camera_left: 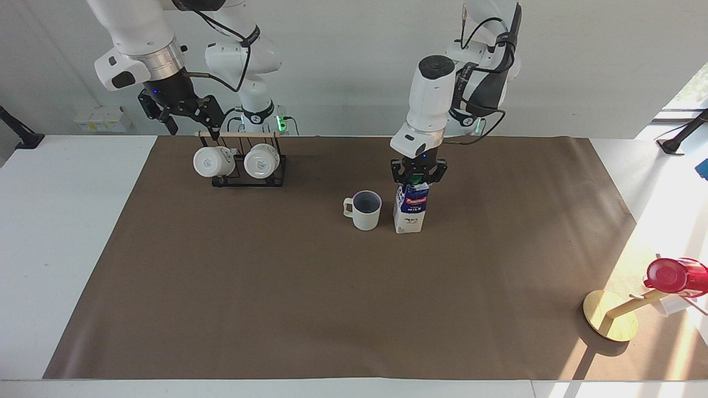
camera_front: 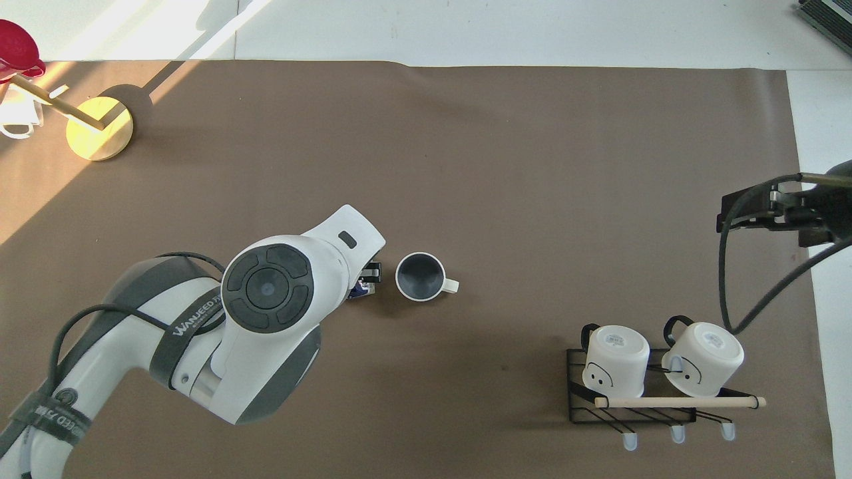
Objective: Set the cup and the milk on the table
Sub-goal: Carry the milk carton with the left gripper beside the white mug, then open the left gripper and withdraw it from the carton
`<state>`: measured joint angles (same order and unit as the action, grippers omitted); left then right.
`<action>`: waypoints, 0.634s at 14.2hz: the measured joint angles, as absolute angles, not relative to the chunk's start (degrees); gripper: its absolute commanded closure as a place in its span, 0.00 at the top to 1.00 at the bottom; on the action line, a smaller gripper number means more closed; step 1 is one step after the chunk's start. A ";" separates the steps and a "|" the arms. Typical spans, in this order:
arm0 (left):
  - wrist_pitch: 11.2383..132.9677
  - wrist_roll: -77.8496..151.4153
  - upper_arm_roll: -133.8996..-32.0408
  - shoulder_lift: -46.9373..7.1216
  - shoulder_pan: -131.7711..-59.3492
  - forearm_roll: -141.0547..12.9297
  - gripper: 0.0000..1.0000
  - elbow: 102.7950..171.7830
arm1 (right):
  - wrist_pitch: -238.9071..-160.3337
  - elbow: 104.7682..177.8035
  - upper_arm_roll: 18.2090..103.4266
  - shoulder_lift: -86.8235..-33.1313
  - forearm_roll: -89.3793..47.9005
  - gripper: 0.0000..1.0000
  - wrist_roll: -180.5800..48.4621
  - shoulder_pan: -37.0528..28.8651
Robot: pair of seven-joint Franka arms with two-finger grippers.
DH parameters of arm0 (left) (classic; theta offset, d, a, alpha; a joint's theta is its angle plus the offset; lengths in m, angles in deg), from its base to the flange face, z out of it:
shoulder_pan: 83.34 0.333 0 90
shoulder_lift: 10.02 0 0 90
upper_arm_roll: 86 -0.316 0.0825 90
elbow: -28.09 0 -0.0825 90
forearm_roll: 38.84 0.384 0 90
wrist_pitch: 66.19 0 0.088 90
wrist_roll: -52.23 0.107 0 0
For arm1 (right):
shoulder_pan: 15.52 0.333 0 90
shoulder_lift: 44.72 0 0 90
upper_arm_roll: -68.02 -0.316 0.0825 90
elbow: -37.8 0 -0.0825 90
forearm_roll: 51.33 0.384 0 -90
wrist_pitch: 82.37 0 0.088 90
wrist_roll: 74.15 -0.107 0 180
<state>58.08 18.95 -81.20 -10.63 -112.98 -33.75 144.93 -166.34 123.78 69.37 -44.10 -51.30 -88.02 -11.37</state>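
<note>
The milk (camera_left: 410,209) stands upright on the brown mat (camera_left: 332,304) of the table (camera_left: 66,221), near the middle. My left gripper (camera_left: 418,177) comes straight down onto the carton's top, around the green cap. In the overhead view my left arm hides most of the milk (camera_front: 363,288) and of the left gripper (camera_front: 370,271). The cup (camera_left: 365,210) stands upright beside the carton, toward the right arm's end, its handle pointing away from the carton; the overhead view looks into the cup (camera_front: 420,276). My right gripper (camera_left: 185,119) hangs open and empty over the mug rack's end.
A black rack (camera_left: 246,166) with a wooden bar holds two white mugs near the robots at the right arm's end; the same rack (camera_front: 639,399) is in the overhead view. A red cup (camera_left: 675,275) hangs on a wooden stand (camera_left: 608,315) at the left arm's end.
</note>
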 measured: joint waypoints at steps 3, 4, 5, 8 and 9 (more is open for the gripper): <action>57.71 18.94 -81.52 -10.49 -112.97 -33.75 1.00 144.16 | -166.76 124.34 69.40 -43.64 -51.30 1.00 -88.18 -11.41; 56.52 18.95 -81.91 -10.24 -112.90 -33.75 1.00 143.20 | -166.81 124.39 69.44 -43.60 -51.30 1.00 -88.18 -11.44; 54.11 18.95 -82.36 -9.82 -112.64 -33.75 1.00 141.65 | -166.83 124.43 69.46 -43.60 -51.30 1.00 -88.18 -11.45; 45.19 22.56 -82.97 -7.94 -109.90 -33.76 1.00 136.29 | -166.88 124.52 69.53 -43.60 -51.30 1.00 -88.21 -11.46; 42.41 24.84 -83.08 -7.20 -108.30 -33.77 1.00 134.76 | -166.89 124.53 69.59 -43.60 -51.30 1.00 -88.23 -11.47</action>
